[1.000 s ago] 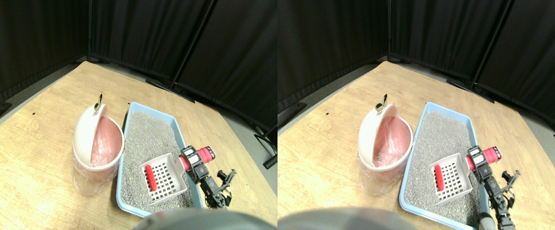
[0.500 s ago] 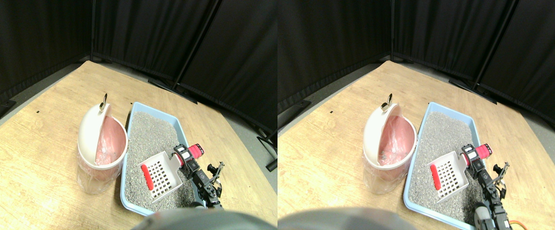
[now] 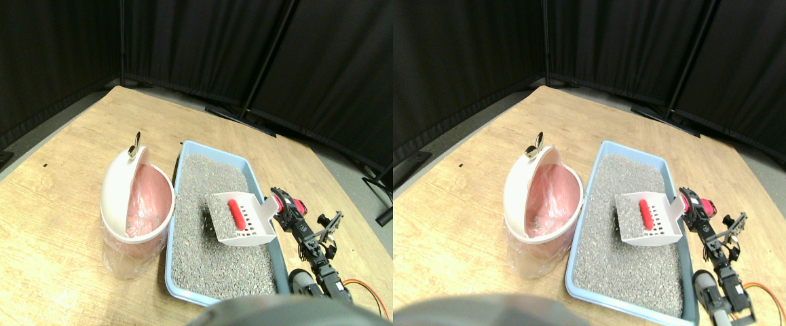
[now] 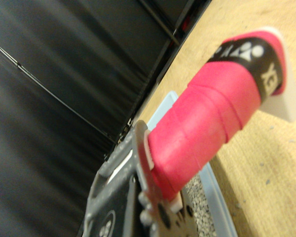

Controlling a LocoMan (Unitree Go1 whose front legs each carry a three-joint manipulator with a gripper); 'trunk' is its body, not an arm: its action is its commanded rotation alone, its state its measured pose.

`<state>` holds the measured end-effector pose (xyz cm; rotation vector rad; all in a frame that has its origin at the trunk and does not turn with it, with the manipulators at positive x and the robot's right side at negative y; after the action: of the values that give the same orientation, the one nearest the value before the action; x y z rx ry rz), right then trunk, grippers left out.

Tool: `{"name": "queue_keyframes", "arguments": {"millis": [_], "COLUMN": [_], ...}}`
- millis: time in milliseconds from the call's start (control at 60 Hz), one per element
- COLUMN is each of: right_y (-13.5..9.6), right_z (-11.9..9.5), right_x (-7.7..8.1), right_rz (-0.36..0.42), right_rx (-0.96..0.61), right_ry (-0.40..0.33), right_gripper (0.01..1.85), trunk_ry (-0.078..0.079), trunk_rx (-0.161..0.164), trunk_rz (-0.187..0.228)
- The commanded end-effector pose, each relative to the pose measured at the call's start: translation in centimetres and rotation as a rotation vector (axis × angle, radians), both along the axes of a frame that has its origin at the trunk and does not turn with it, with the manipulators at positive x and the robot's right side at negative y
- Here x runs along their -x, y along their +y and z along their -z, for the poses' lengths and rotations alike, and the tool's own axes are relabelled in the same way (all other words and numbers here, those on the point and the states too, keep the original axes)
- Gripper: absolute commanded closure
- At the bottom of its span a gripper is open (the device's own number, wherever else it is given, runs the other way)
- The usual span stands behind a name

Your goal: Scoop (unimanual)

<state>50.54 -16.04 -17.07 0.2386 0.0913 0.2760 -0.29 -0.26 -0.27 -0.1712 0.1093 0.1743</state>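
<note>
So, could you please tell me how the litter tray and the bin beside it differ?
The litter tray is blue, shallow and rectangular, filled with grey litter; the bin is white, tall and round, lined with a pink bag. The tray lies open; the bin has a tilted swing lid. Both stand on the wooden table.

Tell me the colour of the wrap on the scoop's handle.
Pinkish red, with a black band near its end; the wrap on the scoop shows best in the wrist view.
</note>
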Motion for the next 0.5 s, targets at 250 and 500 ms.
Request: {"name": "queue_keyframes", "arguments": {"millis": [250, 500], "right_y": [-1.1, -1.2], "right_z": [-2.9, -3.7], "right_x": [-0.5, -1.2], "right_rz": [0.045, 0.052], "right_rx": [-0.186, -0.223], "right_ry": [-0.124, -0.123], "right_gripper": [1.81, 1.81], "trunk_ry": [0.007, 0.003], "trunk_rx": [-0.001, 0.002], "trunk_rz": [0.017, 0.013]}}
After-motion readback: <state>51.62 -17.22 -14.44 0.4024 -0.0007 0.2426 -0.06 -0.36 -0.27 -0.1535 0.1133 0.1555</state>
